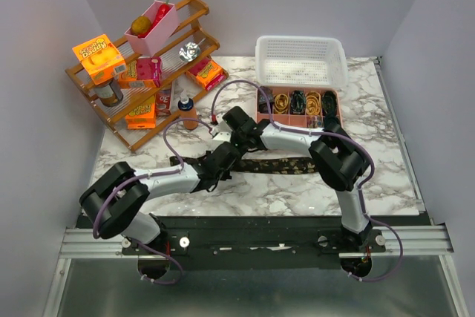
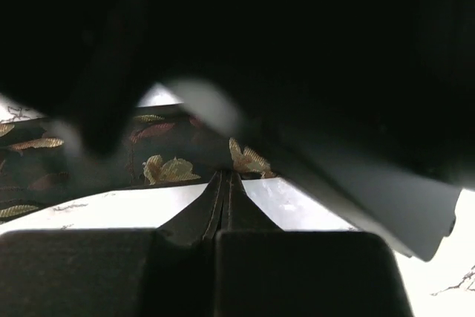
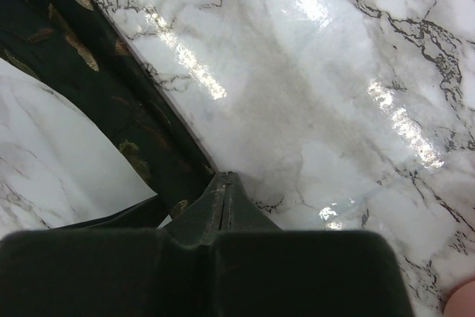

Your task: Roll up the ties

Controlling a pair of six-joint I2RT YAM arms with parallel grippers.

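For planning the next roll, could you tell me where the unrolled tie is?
In the top view the tie lies flat across the table's middle, just on the near side of the pink divided tray.

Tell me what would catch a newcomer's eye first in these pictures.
A dark tie lies flat across the marble table, with the left gripper and right gripper both closed at its edge. Farther back, a pink tray holds rolled coils. A wooden rack of bright snack boxes stands at the back left.
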